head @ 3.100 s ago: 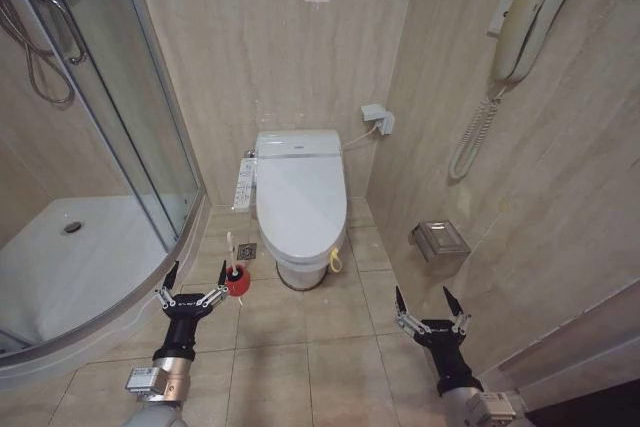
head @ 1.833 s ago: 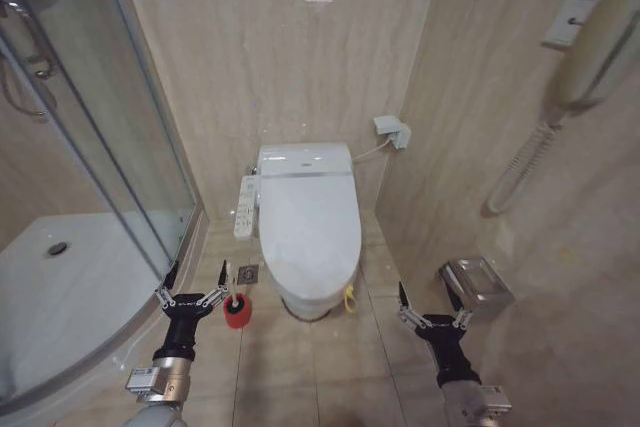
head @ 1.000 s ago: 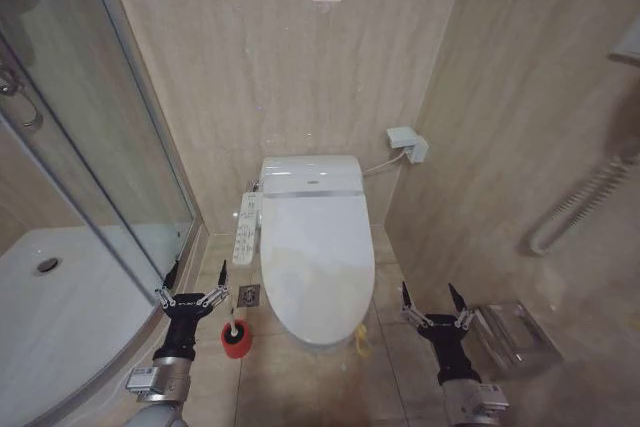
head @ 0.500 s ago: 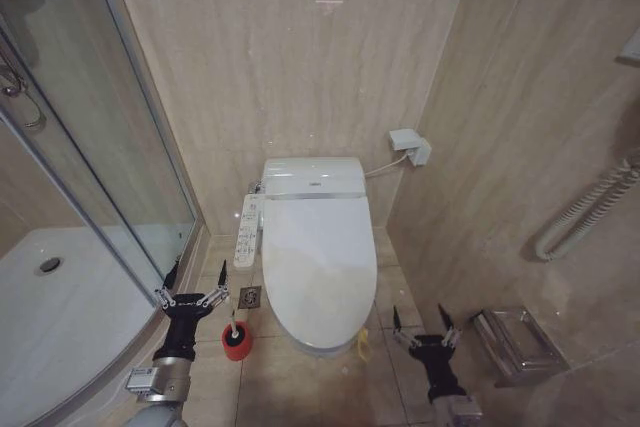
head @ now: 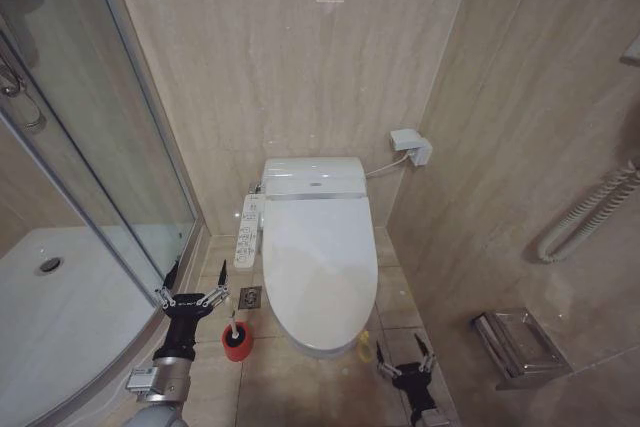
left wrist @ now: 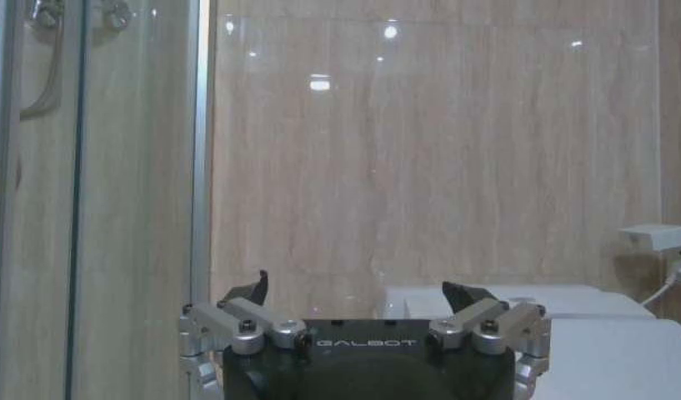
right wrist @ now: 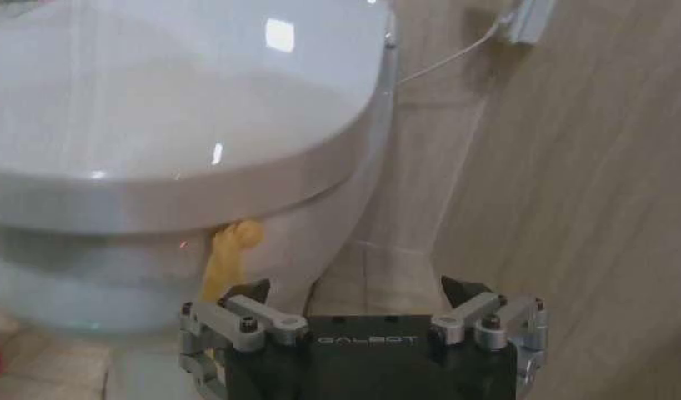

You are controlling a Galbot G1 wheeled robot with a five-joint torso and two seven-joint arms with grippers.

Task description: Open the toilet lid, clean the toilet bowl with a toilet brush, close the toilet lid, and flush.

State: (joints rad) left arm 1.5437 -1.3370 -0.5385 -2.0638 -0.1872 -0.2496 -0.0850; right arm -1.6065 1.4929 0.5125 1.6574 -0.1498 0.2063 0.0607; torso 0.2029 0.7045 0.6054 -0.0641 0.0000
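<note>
Right gripper [head: 402, 352] lower than before — nearer toilet lid [head: 318, 262].

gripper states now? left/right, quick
Left gripper: open, empty, raised near the toilet brush.
Right gripper: open, empty, low by the front of the toilet lid.

view: we drove closer, so the toilet lid [head: 318, 265] looms larger and the wall phone slid off to the right | right gripper [head: 404, 359]: we dropped it lower and inward, fingers [right wrist: 247, 293] still spread, now just below the lid's front rim, yellow strap loop [right wrist: 226, 257] hanging just ahead of them
</note>
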